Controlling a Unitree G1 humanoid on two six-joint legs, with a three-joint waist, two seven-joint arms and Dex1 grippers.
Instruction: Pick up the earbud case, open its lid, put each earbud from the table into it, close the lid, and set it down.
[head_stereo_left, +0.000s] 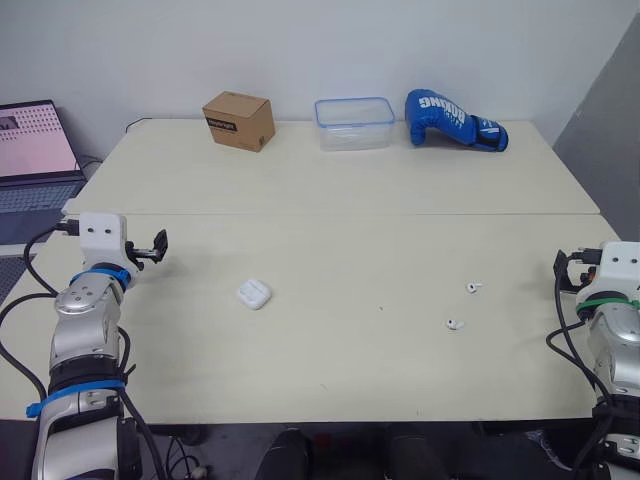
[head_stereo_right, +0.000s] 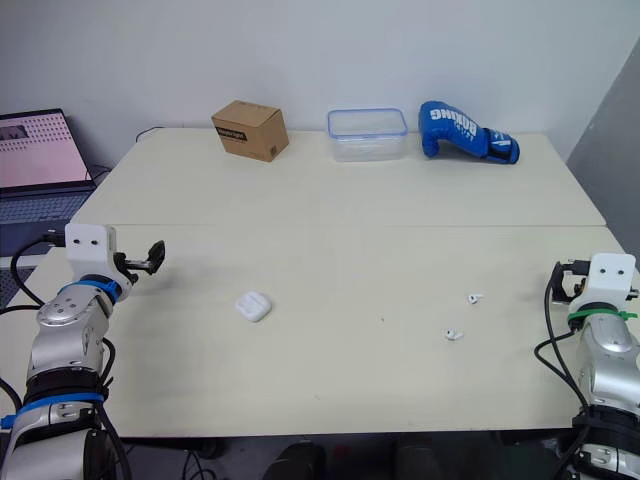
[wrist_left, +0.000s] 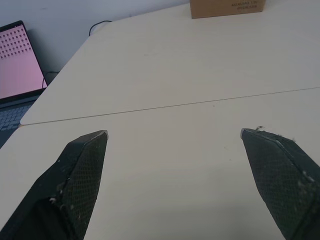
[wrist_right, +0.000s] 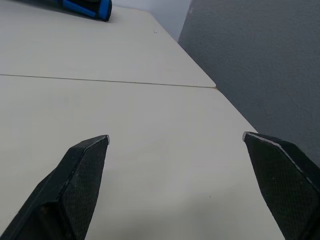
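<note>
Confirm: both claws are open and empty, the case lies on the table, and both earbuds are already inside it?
Wrong on the earbuds: the far earbud and near earbud lie loose on the table, right of the earbud case, per the left eye view. The left claw and right claw are open and empty.
</note>
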